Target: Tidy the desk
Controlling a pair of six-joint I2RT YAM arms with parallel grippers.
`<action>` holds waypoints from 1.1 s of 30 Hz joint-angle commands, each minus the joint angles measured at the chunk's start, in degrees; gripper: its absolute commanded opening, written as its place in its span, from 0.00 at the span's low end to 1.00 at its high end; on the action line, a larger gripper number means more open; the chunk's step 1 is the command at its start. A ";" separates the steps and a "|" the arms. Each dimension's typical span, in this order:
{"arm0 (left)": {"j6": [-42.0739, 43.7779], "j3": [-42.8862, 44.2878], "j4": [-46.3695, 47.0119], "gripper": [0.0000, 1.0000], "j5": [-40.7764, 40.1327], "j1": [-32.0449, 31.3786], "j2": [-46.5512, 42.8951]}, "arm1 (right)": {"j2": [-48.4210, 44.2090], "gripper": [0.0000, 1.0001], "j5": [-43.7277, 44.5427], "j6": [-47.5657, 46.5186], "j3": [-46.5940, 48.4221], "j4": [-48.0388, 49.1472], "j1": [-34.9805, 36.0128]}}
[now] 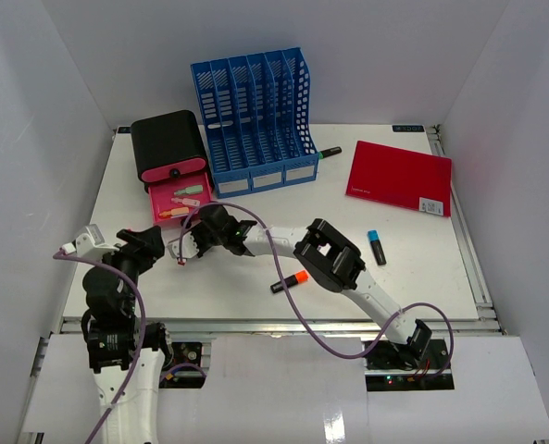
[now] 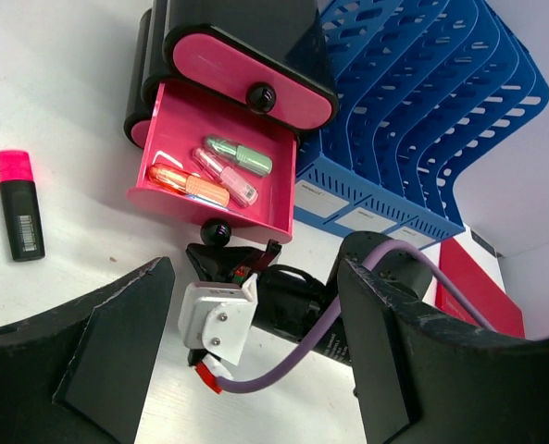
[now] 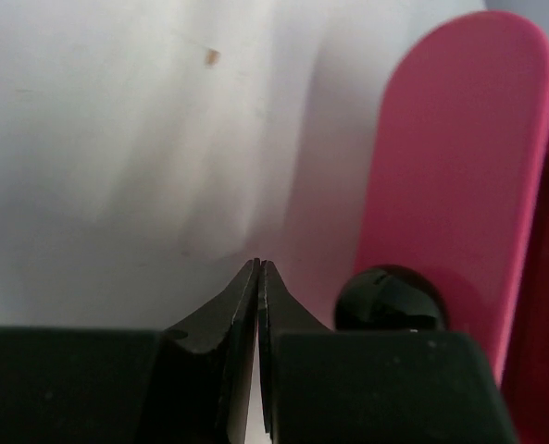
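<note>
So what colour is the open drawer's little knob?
The small round knob is black, clearest in the left wrist view.

No wording is legible anywhere. The pink highlighter [image 2: 19, 217] carries a barcode label, its digits too small to read. The red notebook [image 1: 399, 178] has a white sticker at its 4 o'clock corner, its print illegible. White label slips on the blue file rack [image 1: 255, 116] show no readable writing.

Bright even light, soft shadows on the desk [image 1: 218, 298], right wrist close-up blurred
</note>
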 commanded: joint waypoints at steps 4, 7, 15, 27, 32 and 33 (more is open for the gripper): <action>-0.46 1.35 -0.48 0.82 -1.43 -0.04 -0.89 | -1.26 0.08 7.92 0.10 0.76 15.30 0.00; -0.57 1.21 -0.40 0.82 -1.44 -0.10 -0.88 | -1.57 0.08 7.49 0.35 3.09 14.17 -0.28; -0.53 1.22 -0.41 0.82 -1.05 -0.13 -0.50 | 2.91 0.08 5.86 -0.06 13.25 9.73 -1.25; -0.63 0.89 0.04 0.82 -0.03 -0.22 0.76 | 10.76 0.08 5.80 3.22 22.41 11.72 -4.67; -1.21 0.40 0.93 0.82 1.79 -0.18 2.68 | 11.00 0.08 5.42 5.45 21.99 12.39 -6.67; -1.58 0.16 1.26 0.82 3.22 -0.14 3.06 | 10.87 0.08 5.34 5.98 21.66 12.51 -7.09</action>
